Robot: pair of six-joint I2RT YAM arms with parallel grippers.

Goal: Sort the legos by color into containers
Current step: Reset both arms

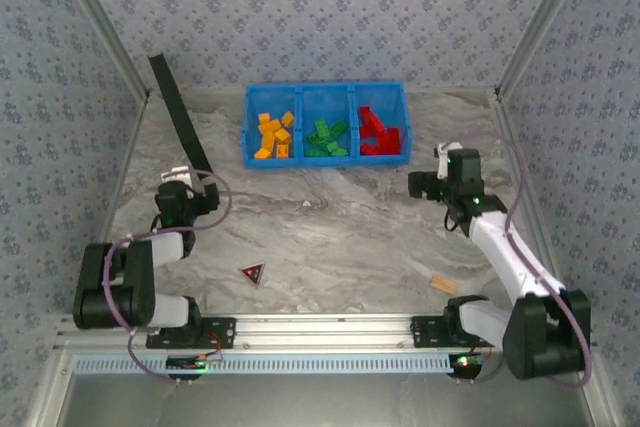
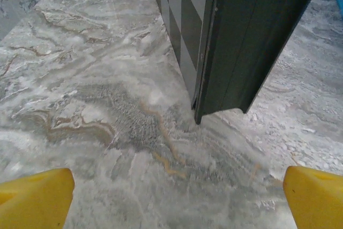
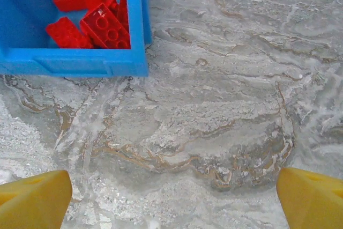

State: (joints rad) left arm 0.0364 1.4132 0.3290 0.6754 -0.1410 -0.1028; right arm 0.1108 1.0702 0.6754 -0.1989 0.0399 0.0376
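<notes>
A grey-and-tan marbled table (image 1: pixel 340 227) fills the floor of a booth whose walls (image 1: pixel 330 7) carry pale blue floral wallpaper, with slanted metal posts (image 1: pixel 98 22) at the corners. A small dark triangle with red edges (image 1: pixel 253 273) lies flat on the near-left part of the table. A flat tan block (image 1: pixel 443 284) lies near the right edge, well apart from it. A long dark panel (image 1: pixel 180 112) slants from the back-left corner toward the table's left middle. From the left wrist one face shows a checkered pattern (image 2: pixel 182 20). A ribbed aluminium rail (image 1: pixel 320 327) runs along the near edge.
</notes>
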